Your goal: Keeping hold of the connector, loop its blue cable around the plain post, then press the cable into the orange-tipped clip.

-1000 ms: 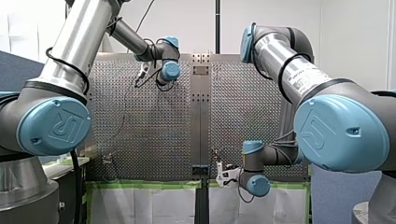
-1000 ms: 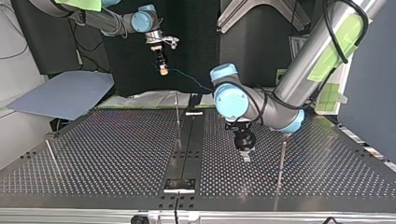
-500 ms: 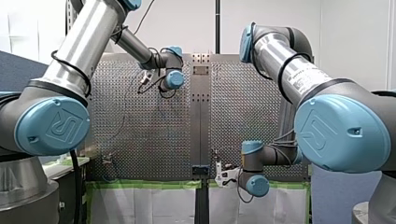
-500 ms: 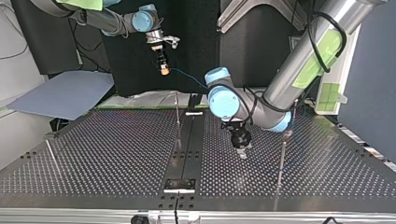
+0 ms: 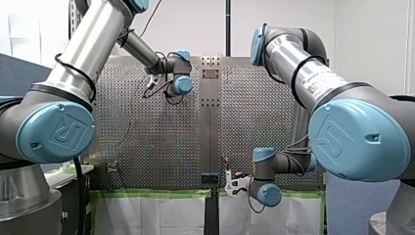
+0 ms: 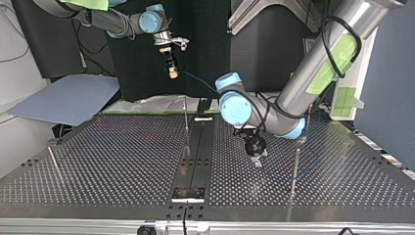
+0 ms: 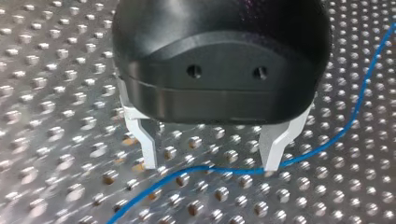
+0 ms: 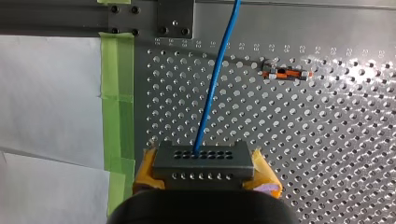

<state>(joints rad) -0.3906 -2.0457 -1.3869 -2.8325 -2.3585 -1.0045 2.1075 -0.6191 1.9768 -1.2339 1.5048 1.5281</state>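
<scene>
the right gripper [image 8: 205, 173] is clamped on the connector [image 8: 204, 161], its blue cable [image 8: 215, 88] running off toward twelve o'clock and the orange-tipped clip [image 8: 284, 73] lying near one o'clock. the left gripper [image 7: 211, 161] straddles that cable low over the table [image 7: 56, 93], jaws wide apart (holding nothing), so a mistimed close could well miss the thin cable, or a hard pull could skew the connector.

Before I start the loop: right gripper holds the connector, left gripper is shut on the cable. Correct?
No. The left gripper is open: the left wrist view shows its fingers apart, the cable running across between their tips. The right gripper does hold the connector.
</scene>
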